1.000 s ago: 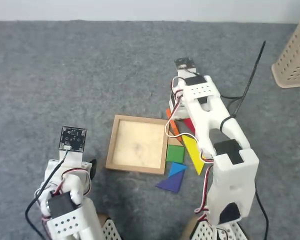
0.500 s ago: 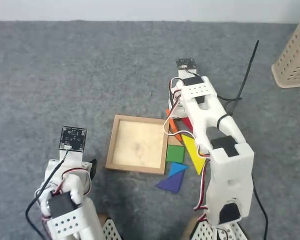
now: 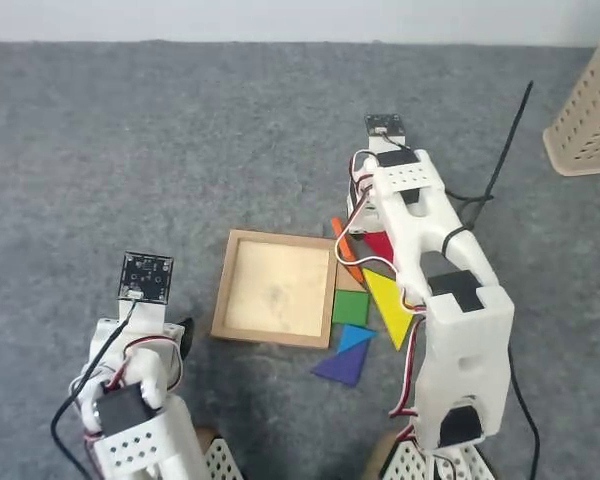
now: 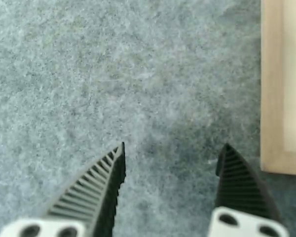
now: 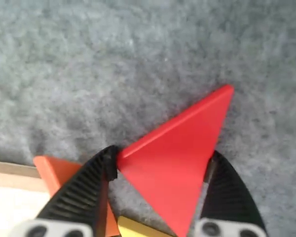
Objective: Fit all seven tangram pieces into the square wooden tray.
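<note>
The square wooden tray (image 3: 223, 290) lies on the grey carpet with nothing in it. Just right of it sit the loose pieces: an orange strip (image 3: 342, 248), a green square (image 3: 350, 307), a yellow triangle (image 3: 390, 305), a blue triangle (image 3: 355, 336) and a purple triangle (image 3: 342, 367). A red triangle (image 5: 172, 173) sits between the fingers of my right gripper (image 5: 160, 163), which is shut on it, beside the orange piece (image 5: 52, 170). From above, the red triangle (image 3: 380, 246) peeks out beneath that arm. My left gripper (image 4: 170, 158) hangs open over bare carpet beside the tray's edge (image 4: 271, 98).
A beige slatted basket (image 3: 590, 110) stands at the far right edge. The right arm's body (image 3: 460, 330) stretches over the pieces' right side. Open carpet lies to the left of and beyond the tray.
The right arm has shifted a little to the right and away from the tray, so more of the orange and red pieces shows. The left arm has stayed still.
</note>
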{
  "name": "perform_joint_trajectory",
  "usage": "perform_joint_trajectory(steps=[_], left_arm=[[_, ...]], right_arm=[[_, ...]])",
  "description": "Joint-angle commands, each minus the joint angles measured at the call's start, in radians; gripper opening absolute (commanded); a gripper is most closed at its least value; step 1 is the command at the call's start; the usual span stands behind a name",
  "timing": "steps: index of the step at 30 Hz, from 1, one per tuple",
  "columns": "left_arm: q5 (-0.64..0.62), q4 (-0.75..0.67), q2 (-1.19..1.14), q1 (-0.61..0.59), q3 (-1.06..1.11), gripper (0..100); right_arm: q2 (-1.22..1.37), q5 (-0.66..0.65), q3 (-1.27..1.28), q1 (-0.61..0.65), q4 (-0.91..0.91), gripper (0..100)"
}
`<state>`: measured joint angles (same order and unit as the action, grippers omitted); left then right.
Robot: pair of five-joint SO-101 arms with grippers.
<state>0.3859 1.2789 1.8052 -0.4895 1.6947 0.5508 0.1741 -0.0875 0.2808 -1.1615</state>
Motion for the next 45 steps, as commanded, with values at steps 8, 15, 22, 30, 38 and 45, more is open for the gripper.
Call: perform_joint_trajectory(steps=[8,15,22,30,38,45], left_arm=[[0.009,0.005,0.015,-0.003,-0.008,28],[0.009,0.005,0.015,-0.003,-0.008,28],[0.009,0.005,0.015,-0.003,-0.008,28],[0.009,0.005,0.015,-0.003,-0.008,28],[0.009,0.005,0.015,-0.003,-0.008,28],[0.009,0.005,0.015,-0.003,-0.008,28]], right_arm=[[-0.289,-0.147,-0.015,-0.004,-0.101,10.8],[-0.412,-0.279,-0.015,0.140,-0.154,10.8],[-0.426,-0.522,0.006,0.386,-0.166,10.8],[-0.283,-0.667,0.006,0.506,-0.137,10.8],[-0.203,-0.698,0.006,0.506,-0.096,11.9],[-0.200,-0.715,0.006,0.504,-0.101,26.6]])
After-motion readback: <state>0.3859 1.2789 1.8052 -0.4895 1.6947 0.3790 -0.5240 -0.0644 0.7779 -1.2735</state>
